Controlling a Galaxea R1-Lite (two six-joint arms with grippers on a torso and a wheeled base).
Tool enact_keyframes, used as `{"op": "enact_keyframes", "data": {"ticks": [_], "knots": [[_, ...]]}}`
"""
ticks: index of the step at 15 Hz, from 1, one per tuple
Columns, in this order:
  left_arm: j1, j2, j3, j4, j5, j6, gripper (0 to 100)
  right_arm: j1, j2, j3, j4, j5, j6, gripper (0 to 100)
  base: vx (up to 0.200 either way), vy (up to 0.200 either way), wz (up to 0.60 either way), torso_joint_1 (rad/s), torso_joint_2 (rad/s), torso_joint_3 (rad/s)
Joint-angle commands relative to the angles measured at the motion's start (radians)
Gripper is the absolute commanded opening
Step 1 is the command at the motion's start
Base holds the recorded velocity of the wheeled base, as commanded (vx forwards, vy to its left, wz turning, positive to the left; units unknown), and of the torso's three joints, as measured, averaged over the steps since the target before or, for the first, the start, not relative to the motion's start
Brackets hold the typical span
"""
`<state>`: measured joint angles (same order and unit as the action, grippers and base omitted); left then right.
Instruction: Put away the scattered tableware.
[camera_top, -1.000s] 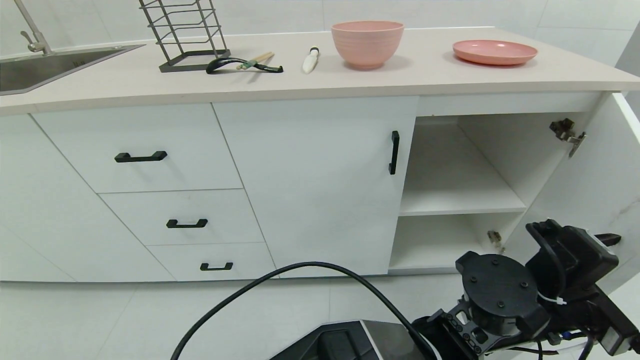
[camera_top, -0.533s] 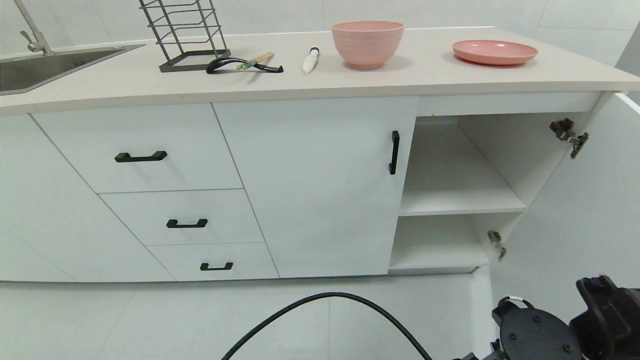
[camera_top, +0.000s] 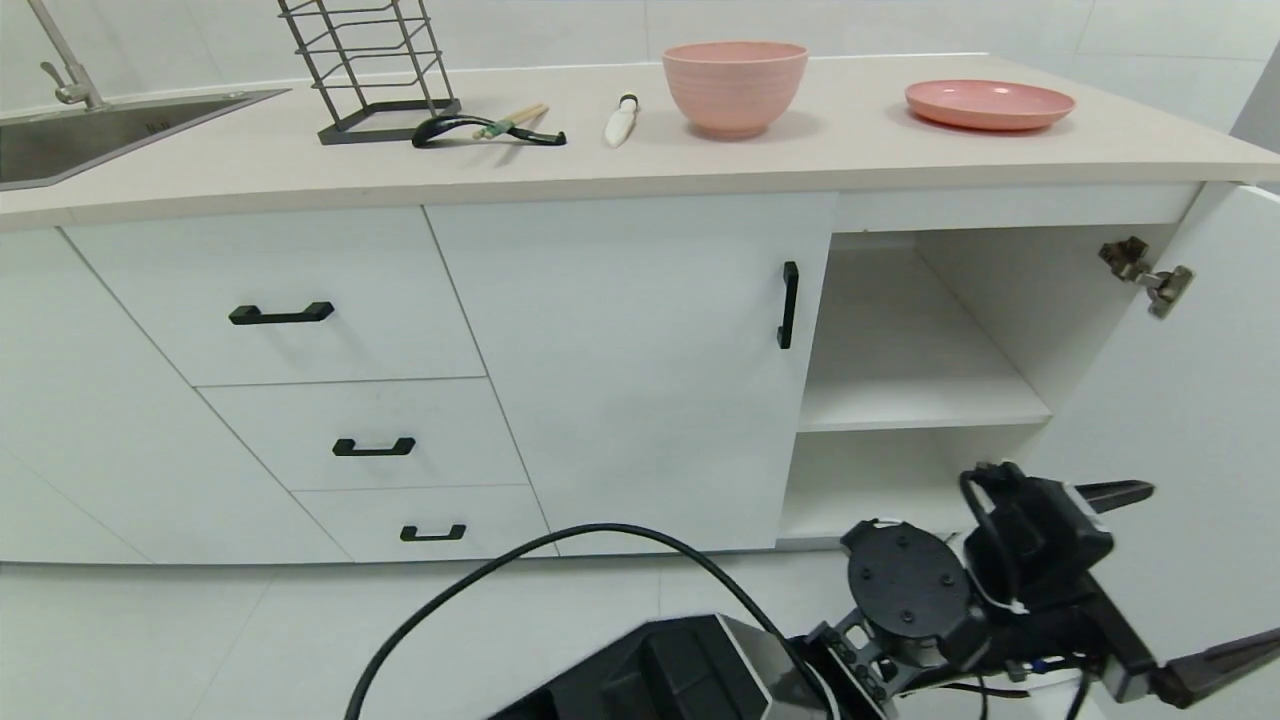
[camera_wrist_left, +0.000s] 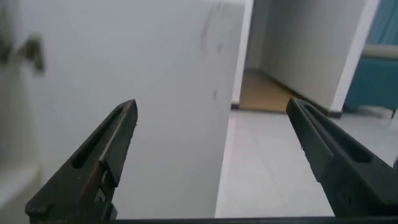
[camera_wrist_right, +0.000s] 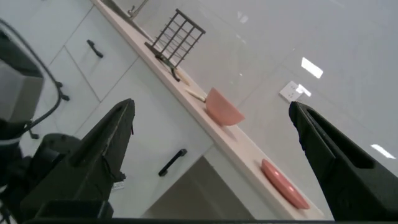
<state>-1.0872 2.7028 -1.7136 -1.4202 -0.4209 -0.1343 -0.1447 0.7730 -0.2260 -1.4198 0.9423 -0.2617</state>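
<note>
On the counter (camera_top: 600, 165) stand a pink bowl (camera_top: 735, 88) and a pink plate (camera_top: 990, 103). A white-handled utensil (camera_top: 620, 120), wooden chopsticks (camera_top: 512, 120) and a black ladle (camera_top: 480, 128) lie to their left. My left gripper (camera_top: 1168, 573) hangs low in front of the open cabinet, its fingers spread wide and empty, facing the inner side of the cabinet door (camera_top: 1200, 400); the left wrist view shows the left gripper (camera_wrist_left: 211, 106) before the same door (camera_wrist_left: 161, 93). My right gripper (camera_wrist_right: 211, 107) is open and empty, low down, looking up at the bowl (camera_wrist_right: 222, 109) and plate (camera_wrist_right: 284, 185).
A black wire rack (camera_top: 370, 70) stands at the counter's back left, beside a sink (camera_top: 100, 130). The right-hand cabinet is open with a bare shelf (camera_top: 910, 400). A closed door with a black handle (camera_top: 788, 305) and three drawers are to the left. A black cable (camera_top: 560, 560) arcs over the floor.
The left arm dropped low half a second ago and has come back up, further left than before. The cabinet door has swung open wider.
</note>
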Motion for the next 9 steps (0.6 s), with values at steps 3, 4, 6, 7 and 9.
{"op": "enact_keyframes", "data": {"ticks": [3,4,6,7,9], "knots": [[0.187,-0.521,0.951,-0.151,-0.010,0.056,100,0.030,-0.015,0.060,0.001,0.001,-0.008,100,0.000,0.000,0.00,0.000,0.00,0.000],[0.210,-0.606,1.026,-0.151,-0.010,0.059,100,0.030,-0.024,0.093,0.001,0.001,-0.008,100,0.000,0.000,0.00,0.000,0.00,0.000],[0.259,-0.778,1.161,-0.151,-0.010,0.061,100,0.050,-0.047,0.175,-0.001,0.004,-0.016,100,0.000,0.000,0.00,0.000,0.00,0.000],[0.277,-0.859,1.241,-0.151,-0.010,0.059,100,0.100,-0.066,0.198,0.004,0.006,-0.039,100,0.000,0.000,0.00,0.000,0.00,0.000],[0.308,-1.025,1.382,-0.151,-0.009,0.058,100,0.152,-0.101,0.226,0.030,0.003,-0.040,100,0.000,0.000,0.00,0.000,0.00,0.000]]}}
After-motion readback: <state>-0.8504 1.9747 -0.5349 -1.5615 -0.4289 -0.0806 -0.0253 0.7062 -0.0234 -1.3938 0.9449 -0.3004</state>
